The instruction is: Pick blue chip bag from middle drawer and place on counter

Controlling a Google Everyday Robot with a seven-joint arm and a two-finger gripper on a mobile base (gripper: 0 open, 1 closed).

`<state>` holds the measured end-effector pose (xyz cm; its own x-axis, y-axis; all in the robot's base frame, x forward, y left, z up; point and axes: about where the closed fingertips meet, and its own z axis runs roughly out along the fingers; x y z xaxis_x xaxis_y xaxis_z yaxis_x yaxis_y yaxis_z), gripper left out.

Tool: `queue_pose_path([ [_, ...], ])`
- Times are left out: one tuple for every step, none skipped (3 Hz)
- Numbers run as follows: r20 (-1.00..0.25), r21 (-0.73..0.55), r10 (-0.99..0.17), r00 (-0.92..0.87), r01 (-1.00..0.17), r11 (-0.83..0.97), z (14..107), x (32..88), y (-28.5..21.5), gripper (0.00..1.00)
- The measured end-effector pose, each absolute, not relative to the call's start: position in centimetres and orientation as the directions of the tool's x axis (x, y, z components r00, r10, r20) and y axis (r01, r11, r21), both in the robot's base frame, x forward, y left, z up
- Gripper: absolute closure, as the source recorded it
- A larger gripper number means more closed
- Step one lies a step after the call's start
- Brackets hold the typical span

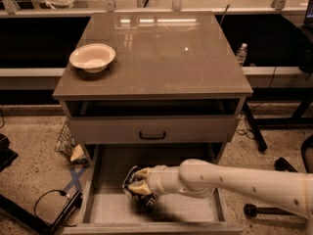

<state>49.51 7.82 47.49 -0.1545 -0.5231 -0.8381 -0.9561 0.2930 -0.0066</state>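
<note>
The middle drawer (105, 207) is pulled open below the cabinet, its pale-grey floor showing. The blue chip bag (133, 179) is inside that drawer, left of centre, dark and crumpled. My gripper (139, 183) reaches in from the right at the end of the white arm (230, 182) and sits right at the bag, its fingers around the bag. Most of the bag is hidden behind the gripper. The counter (156, 53) is the glossy grey-brown top of the cabinet, above the drawers.
A white bowl (92, 57) stands at the counter's left. A closed drawer front with a black handle (152, 135) sits above the open drawer. Cables, blue tape (73, 181) and a wire basket (65, 140) lie on the floor at left. A water bottle (241, 54) stands at right.
</note>
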Motion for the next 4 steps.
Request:
queue_pose_path([
  [-0.886,-0.024,-0.447,-0.123,-0.950,0.310,53.8,49.5,4.4,1.00],
  [-0.909,-0.035,-0.402,-0.113,-0.938,0.344,61.0,50.3,-0.9,1.00],
  [-0.914,-0.065,-0.394,-0.097,-0.923,0.379,69.0,51.9,-6.5,1.00],
  [-0.912,-0.116,-0.404,-0.073,-0.898,0.424,78.0,53.2,-11.8,1.00],
])
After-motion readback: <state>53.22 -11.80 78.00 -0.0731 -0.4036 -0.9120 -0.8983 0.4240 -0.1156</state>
